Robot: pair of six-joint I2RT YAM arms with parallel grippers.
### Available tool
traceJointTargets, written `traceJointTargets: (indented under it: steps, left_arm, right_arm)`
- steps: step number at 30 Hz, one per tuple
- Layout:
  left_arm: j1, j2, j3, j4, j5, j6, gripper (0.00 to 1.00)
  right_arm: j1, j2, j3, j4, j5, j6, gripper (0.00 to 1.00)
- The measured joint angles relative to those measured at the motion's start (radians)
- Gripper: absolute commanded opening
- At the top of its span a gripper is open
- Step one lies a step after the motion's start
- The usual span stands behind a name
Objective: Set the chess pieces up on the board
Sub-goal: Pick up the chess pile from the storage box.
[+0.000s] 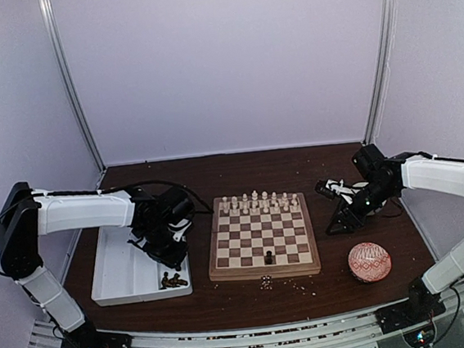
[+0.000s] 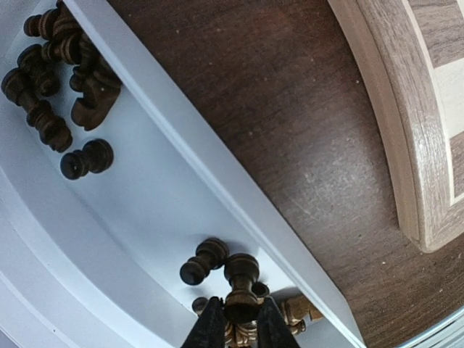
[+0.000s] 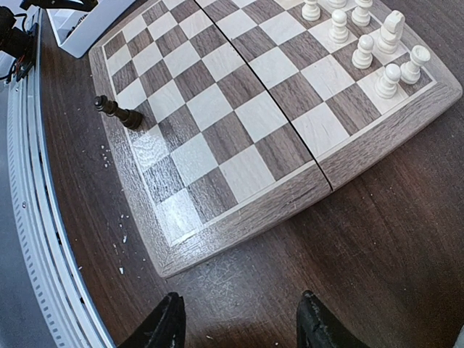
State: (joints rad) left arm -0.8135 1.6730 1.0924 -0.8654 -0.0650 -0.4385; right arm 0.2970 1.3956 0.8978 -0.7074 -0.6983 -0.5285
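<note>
The board (image 1: 259, 241) lies mid-table, with cream chess pieces (image 1: 256, 202) filling its two far rows and one dark piece (image 1: 268, 258) upright on the near row. That dark piece (image 3: 118, 112) and some cream pieces (image 3: 366, 45) also show in the right wrist view. My left gripper (image 2: 241, 328) hangs over the white tray (image 2: 145, 217), closing on a dark pawn (image 2: 241, 286) by its head. Other dark pieces (image 2: 58, 80) lie loose in the tray. My right gripper (image 3: 239, 322) is open and empty over bare table just off the board's (image 3: 217, 109) right side.
The white tray (image 1: 122, 275) sits left of the board, dark pieces (image 1: 173, 282) heaped in its near right corner. A red patterned bowl (image 1: 369, 261) rests at the near right. Pale crumbs (image 1: 267, 282) dot the table in front of the board.
</note>
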Motion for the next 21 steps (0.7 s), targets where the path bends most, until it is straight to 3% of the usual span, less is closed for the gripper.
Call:
traceJointTargets:
  steps: [13,21]
  left_arm:
    - [0.000,0.039,0.021,0.010,0.017,0.031,0.03]
    - [0.000,-0.071,0.071,-0.043,0.027,0.049,0.03]
  right_arm:
    - [0.000,0.000,0.000,-0.001,0.001,0.000,0.53]
    - [0.000,0.000,0.000,-0.003,0.001,0.000,0.53]
